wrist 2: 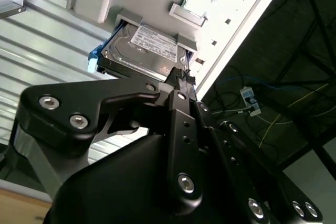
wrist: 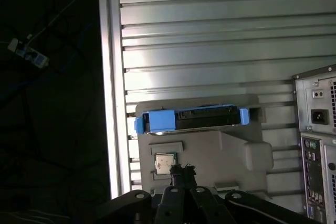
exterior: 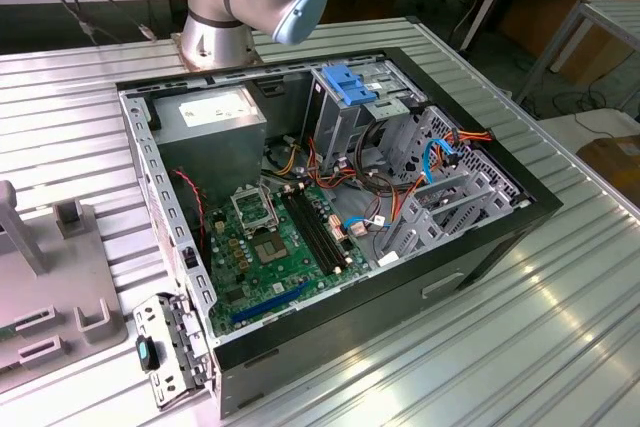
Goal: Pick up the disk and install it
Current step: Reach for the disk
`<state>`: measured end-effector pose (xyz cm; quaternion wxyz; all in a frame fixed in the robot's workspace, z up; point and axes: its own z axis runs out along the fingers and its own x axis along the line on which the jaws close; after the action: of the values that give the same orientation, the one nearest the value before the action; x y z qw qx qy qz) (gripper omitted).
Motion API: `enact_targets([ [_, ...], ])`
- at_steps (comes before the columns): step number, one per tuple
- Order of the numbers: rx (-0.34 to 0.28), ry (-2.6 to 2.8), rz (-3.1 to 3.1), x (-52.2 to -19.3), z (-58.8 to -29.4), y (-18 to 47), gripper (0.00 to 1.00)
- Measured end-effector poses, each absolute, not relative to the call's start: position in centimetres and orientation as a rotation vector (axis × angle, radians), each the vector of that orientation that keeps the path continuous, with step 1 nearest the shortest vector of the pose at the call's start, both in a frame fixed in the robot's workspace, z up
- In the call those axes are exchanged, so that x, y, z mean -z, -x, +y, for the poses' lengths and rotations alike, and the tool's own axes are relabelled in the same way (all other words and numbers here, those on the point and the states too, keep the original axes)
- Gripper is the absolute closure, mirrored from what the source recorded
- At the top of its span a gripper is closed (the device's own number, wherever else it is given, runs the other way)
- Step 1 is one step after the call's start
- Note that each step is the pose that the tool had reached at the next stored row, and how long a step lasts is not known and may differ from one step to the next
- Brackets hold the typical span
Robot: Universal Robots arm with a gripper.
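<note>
- blue rail and dark body mark the disk [wrist: 191, 119] in the first wrist view: it sits in a slot of the grey holder [wrist: 231, 150] on the ribbed table [wrist: 210, 51], well apart from the open computer case [exterior: 480, 237] seen in the exterior view
- our gripper [wrist: 181, 170] hangs short of the disk and touches nothing; its fingers look pressed together and carry nothing
- we judge the first risk a plain one: fingers set this close cannot straddle the disk, and coming down like that would knock it or jam it in its slot
- a processor chip [wrist: 165, 163] lies in the holder just beside the disk, and the fingertips line up near it; a drifting approach could strike or scrape it
- a pinch on the plastic rail alone could flex it and let the disk tilt or slip
- inside the case, orange and blue cables [exterior: 395, 192] crowd beside the metal drive cage [exterior: 345, 117]; we expect a carried disk could snag them, or catch the cage edge if it arrives skewed
</note>
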<state>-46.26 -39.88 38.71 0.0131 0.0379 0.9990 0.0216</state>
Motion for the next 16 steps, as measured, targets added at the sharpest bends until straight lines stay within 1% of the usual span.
enact_targets([
  [6, -0.074, -0.118, 3.113, -38.5, -38.4, 46.3, 0.89],
  [10, -0.092, -0.118, 3.112, -38.0, -36.6, 46.3, 0.89],
  [16, -0.094, -0.118, 3.112, -37.6, -36.0, 46.8, 0.89],
])
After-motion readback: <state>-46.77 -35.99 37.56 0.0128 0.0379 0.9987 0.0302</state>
